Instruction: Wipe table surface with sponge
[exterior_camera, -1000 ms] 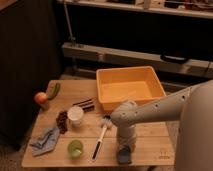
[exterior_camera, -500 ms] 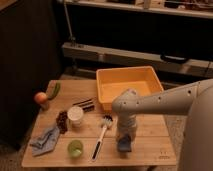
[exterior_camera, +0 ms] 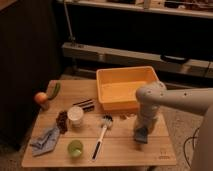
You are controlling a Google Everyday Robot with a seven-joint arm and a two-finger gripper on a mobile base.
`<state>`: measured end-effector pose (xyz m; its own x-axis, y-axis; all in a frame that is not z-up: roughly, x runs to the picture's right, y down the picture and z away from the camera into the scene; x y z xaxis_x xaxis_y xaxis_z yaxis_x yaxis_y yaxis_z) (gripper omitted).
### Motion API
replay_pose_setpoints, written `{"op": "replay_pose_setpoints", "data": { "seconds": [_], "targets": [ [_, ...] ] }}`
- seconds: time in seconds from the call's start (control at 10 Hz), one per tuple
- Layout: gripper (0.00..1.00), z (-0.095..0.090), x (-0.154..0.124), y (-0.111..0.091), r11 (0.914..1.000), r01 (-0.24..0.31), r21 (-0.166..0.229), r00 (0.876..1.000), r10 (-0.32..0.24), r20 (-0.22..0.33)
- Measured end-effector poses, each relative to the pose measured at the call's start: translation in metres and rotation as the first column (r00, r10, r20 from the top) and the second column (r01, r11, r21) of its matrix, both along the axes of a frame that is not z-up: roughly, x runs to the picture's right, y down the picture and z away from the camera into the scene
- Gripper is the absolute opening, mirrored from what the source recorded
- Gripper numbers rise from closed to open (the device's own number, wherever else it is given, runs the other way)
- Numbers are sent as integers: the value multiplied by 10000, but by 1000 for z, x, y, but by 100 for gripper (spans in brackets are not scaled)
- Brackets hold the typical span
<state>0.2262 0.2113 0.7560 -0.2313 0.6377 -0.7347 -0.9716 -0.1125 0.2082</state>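
A blue-grey sponge (exterior_camera: 141, 135) is held above the wooden table (exterior_camera: 115, 150) at its right side, just in front of the yellow bin. My gripper (exterior_camera: 140, 128) points straight down and holds the sponge, at the end of the white arm (exterior_camera: 165, 100) that comes in from the right. The sponge sits between the gripper's fingers, clear of the table top.
A yellow bin (exterior_camera: 125, 87) stands at the back right. A dish brush (exterior_camera: 101, 135), white cup (exterior_camera: 75, 114), green cup (exterior_camera: 75, 148), blue-grey cloth (exterior_camera: 45, 140), dark pine cone (exterior_camera: 62, 121), orange fruit (exterior_camera: 41, 98) and green item (exterior_camera: 54, 90) fill the left and middle.
The arm and the sponge have moved to the right and up, and the arm has drawn more upright.
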Motion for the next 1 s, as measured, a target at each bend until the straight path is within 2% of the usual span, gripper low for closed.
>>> {"op": "replay_pose_setpoints", "data": {
  "seconds": [0.1,0.2,0.5,0.8,1.0],
  "targets": [
    [14,1,25,-2,9993,-361,-17,9990,361,-280],
    [14,3,38,-3,9984,-560,-37,9975,557,-443],
    [14,10,82,9,9917,-1265,-248,9879,1236,-939],
    [14,11,88,28,9908,-1272,-455,9888,1231,-844],
    [14,5,67,48,9932,-1004,-582,9929,963,-693]
  ]
}}
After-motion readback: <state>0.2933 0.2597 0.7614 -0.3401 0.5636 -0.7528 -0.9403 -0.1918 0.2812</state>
